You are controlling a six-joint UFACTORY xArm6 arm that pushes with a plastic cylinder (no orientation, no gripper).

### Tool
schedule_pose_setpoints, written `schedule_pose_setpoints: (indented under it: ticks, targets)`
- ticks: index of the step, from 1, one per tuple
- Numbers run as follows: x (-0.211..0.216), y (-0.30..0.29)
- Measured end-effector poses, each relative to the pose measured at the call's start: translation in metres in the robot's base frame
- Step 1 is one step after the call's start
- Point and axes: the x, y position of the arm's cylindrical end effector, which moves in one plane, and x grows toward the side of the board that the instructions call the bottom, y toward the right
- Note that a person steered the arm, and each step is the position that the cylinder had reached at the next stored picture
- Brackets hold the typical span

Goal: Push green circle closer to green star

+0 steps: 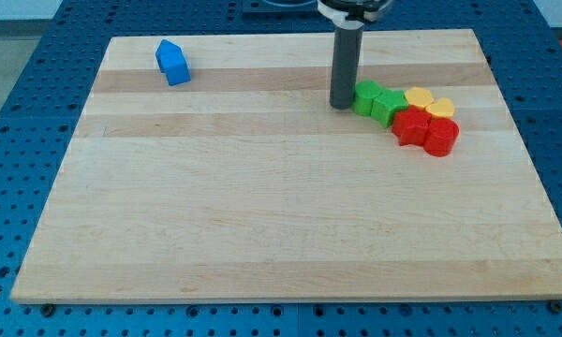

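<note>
My tip stands on the board right at the left side of a green block that looks round, the green circle. It seems to touch it or nearly so. A second green block with angular edges, the green star, sits against the circle's right side. Both are at the left end of a tight cluster in the view's upper right.
In the cluster, two yellow blocks lie right of the greens, and two red blocks lie below them. Two blue blocks sit together at the upper left. The wooden board lies on a blue perforated table.
</note>
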Motion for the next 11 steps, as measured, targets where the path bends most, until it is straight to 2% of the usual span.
schedule_pose_setpoints:
  ticks: [3, 4, 5, 7, 11]
  targets:
    - [0.006, 0.032]
    - [-0.015, -0.002]
    - [-0.031, -0.006]
    - [-0.022, 0.033]
    - [-0.045, 0.080]
